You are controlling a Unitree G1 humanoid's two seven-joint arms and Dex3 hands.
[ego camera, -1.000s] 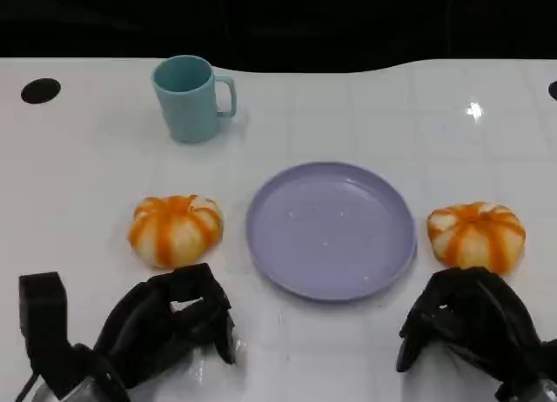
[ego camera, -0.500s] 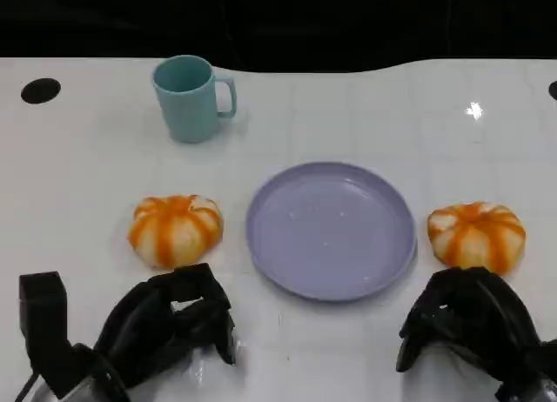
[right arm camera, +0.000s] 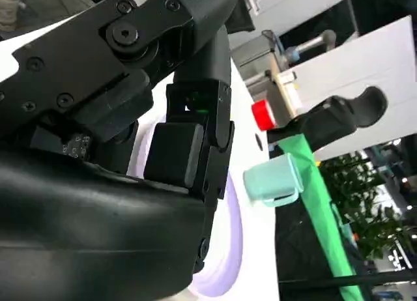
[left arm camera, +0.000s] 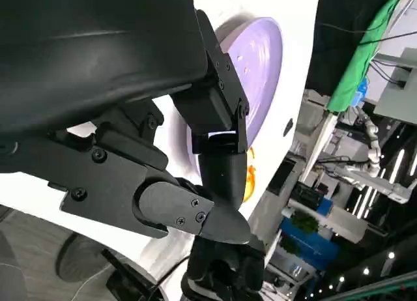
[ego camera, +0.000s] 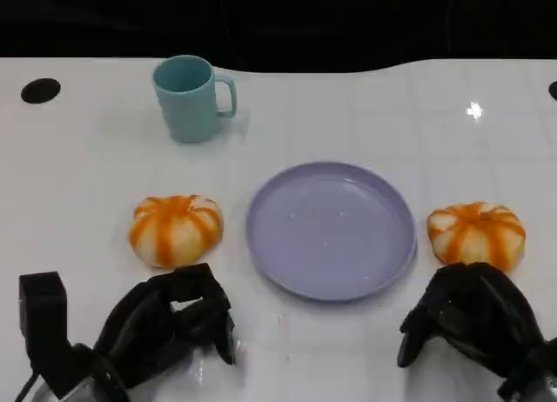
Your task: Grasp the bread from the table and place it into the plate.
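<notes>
Purple plate point(ego camera: 331, 231) sits bare on white worktop point(ego camera: 392, 123), no bread in it; left bread point(ego camera: 175, 230) and right bread point(ego camera: 476, 235) flank it; teal mug point(ego camera: 189, 98) behind; left robot hand point(ego camera: 170, 319) and right robot hand point(ego camera: 470, 319) curled, holding nothing

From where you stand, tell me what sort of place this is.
Likely a robotics lab or test room, not a kitchen. The white table holds a staged set: two bread rolls, a purple plate and a teal mug. Green sheeting and equipment racks stand behind.
</notes>
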